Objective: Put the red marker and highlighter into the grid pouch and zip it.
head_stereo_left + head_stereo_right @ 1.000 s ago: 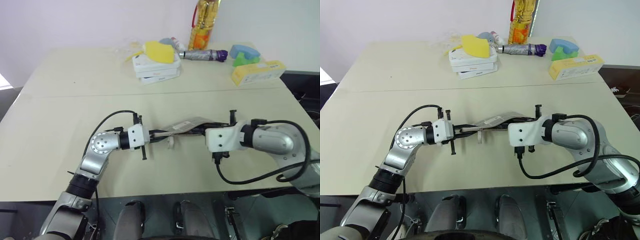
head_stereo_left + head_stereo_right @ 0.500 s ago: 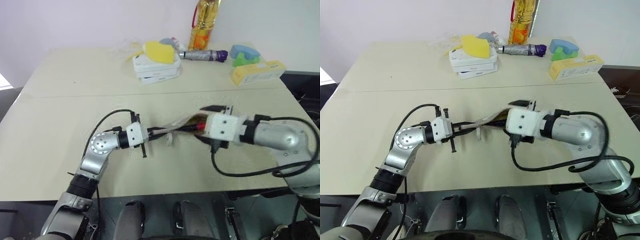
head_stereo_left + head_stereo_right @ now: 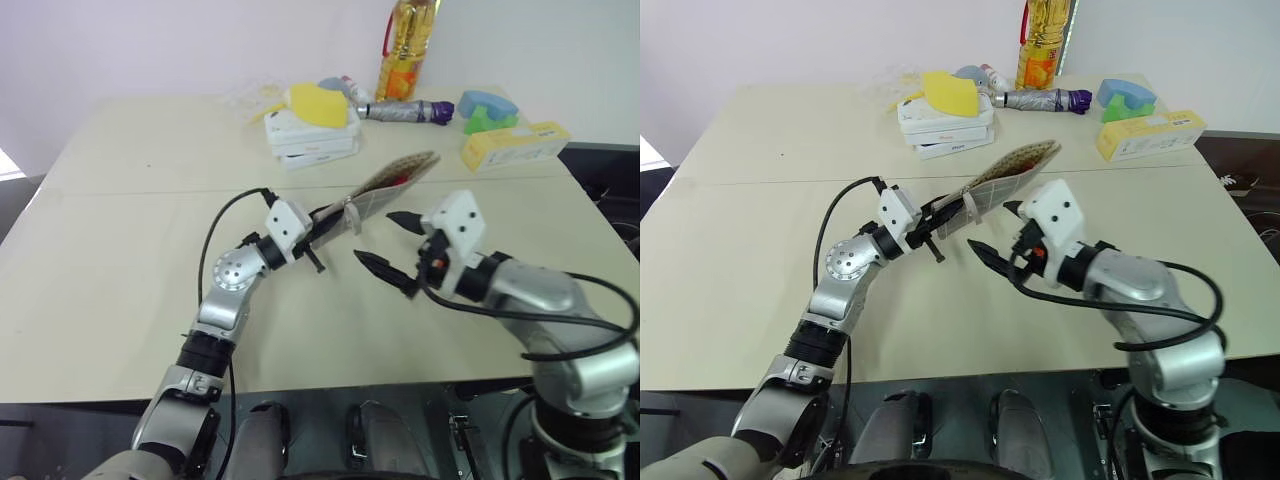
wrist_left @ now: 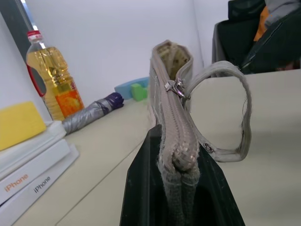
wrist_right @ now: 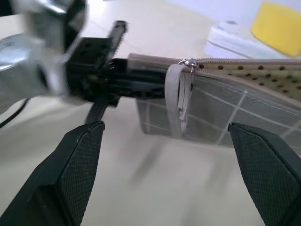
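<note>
My left gripper [image 3: 328, 223] is shut on one end of the grid pouch [image 3: 378, 193] and holds it off the table, far end tilted up. The zipper pull [image 5: 188, 63] sits partway along. Beyond it the mouth gapes, showing tan dotted lining [image 5: 263, 77]. The pull loop [image 4: 237, 113] hangs beside the pull. A small red spot shows in the open mouth [image 3: 399, 181]; I cannot tell whether it is the red marker. The highlighter is hidden. My right gripper [image 3: 376, 237] is open just below and in front of the pouch, not touching it.
At the table's far side stand stacked white boxes [image 3: 312, 140] under a yellow lump [image 3: 322, 102], an oil bottle [image 3: 408, 45], a folded umbrella [image 3: 405, 108], a blue-green object [image 3: 488, 108] and a long yellow box [image 3: 515, 145].
The right gripper has opened, come off the pouch's end and rolled over. The left gripper has raised the pouch a little higher and tipped its open end upward.
</note>
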